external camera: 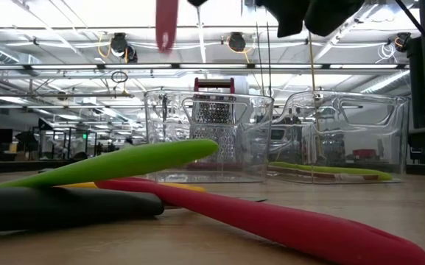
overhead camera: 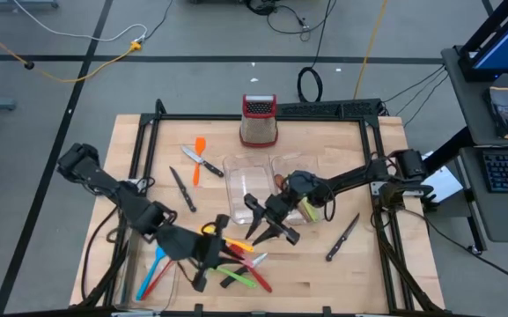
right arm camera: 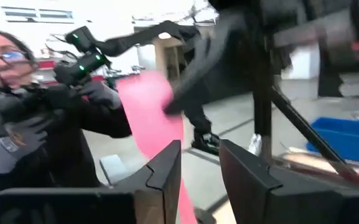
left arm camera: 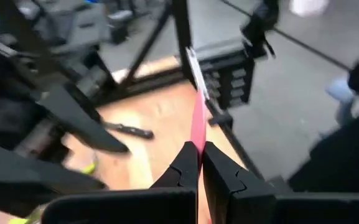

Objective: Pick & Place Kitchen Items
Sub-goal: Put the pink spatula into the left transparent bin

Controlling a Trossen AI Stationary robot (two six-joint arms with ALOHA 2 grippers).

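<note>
Top cam: I see L gripper (overhead camera: 208, 257) high over the utensil pile at the front-left of the table (overhead camera: 359, 273). From here I can't tell what it has. R gripper (overhead camera: 267, 231) is reaching in from the right, just past the pile and at the front edge of the clear trays (overhead camera: 236, 167). The pile has a green utensil (overhead camera: 236, 280), a red utensil (overhead camera: 261, 283) and a yellow one (overhead camera: 236, 246); a blue utensil (overhead camera: 155, 269) lies at its left. Orange spatula (overhead camera: 199, 150) and a knife (overhead camera: 202, 162) lie crossed near the back-left. A 2nd knife (overhead camera: 181, 189) is beside them, a 3rd knife (overhead camera: 342, 238) is alone at the right. Grater (overhead camera: 259, 121) stands upright at the back edge.

Low cam: pink spatula (external camera: 166, 26) hangs in the air at the top of frame, off the table. The green utensil lies tilted across a black handle (external camera: 50, 206), with the red one running under it toward the cam. Both trays are behind, and a yellow-green utensil (external camera: 330, 171) lies in the right one.

L wrist: the fingers are pinched nearly together w/ the pink spatula edge-on between them, so I read it as gripped. One of the R gripper's fingers shows near.

R wrist: the fingers are apart, a narrow-to-medium gap. The pink spatula blade shows just ahead, w/ its lower part running down by one finger. Can't tell if they touch. A person (right arm camera: 36, 118) in gloves stands beyond the table.
</note>
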